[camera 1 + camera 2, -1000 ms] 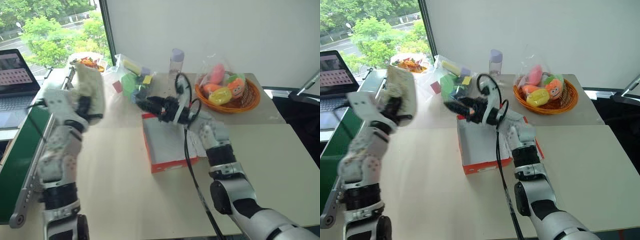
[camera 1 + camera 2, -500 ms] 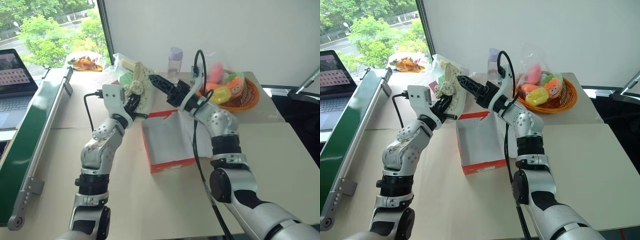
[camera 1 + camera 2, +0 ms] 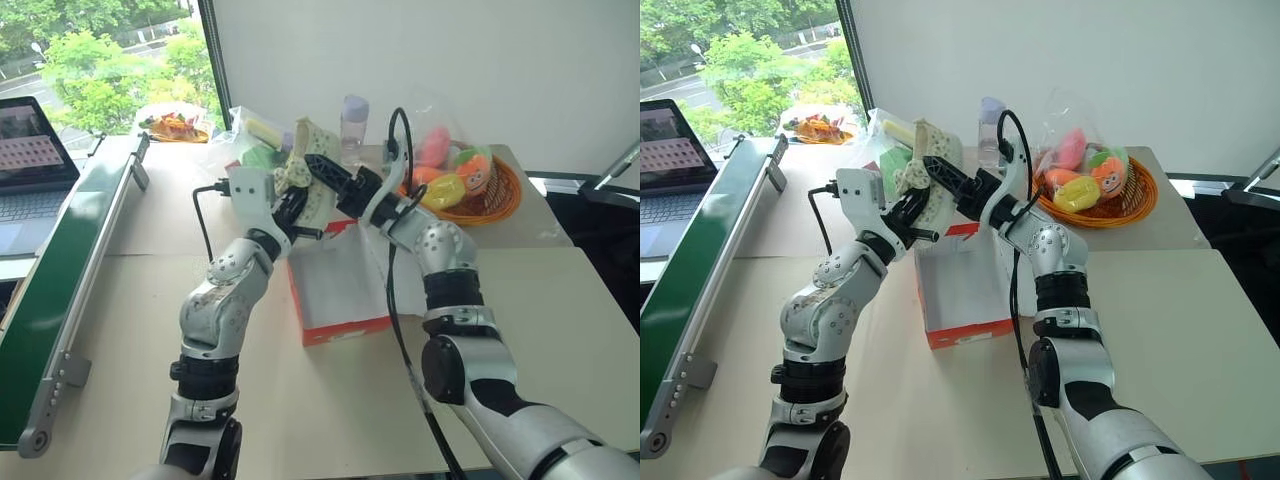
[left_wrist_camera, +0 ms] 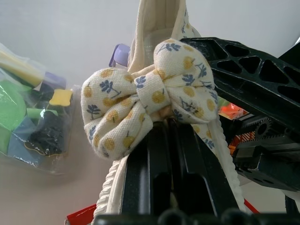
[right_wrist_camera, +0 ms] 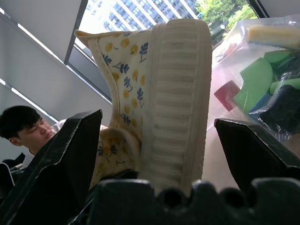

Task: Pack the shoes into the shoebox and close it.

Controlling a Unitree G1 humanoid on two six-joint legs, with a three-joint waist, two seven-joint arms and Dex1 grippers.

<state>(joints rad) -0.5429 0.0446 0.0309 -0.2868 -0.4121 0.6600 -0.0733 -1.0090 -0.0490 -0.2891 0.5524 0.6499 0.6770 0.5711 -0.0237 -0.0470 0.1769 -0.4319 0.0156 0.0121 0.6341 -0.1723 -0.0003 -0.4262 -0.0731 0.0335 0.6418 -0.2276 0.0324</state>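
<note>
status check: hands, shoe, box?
Left hand shut on shoe, held above open shoebox. Right hand open, fingers flanking shoe. Nothing blocking box.

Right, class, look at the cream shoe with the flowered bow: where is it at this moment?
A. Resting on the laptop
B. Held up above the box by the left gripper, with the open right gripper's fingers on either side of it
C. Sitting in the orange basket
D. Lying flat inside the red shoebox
B: the left gripper is clamped on the shoe above the open shoebox, and the right gripper has its fingers spread around the sole.
</note>
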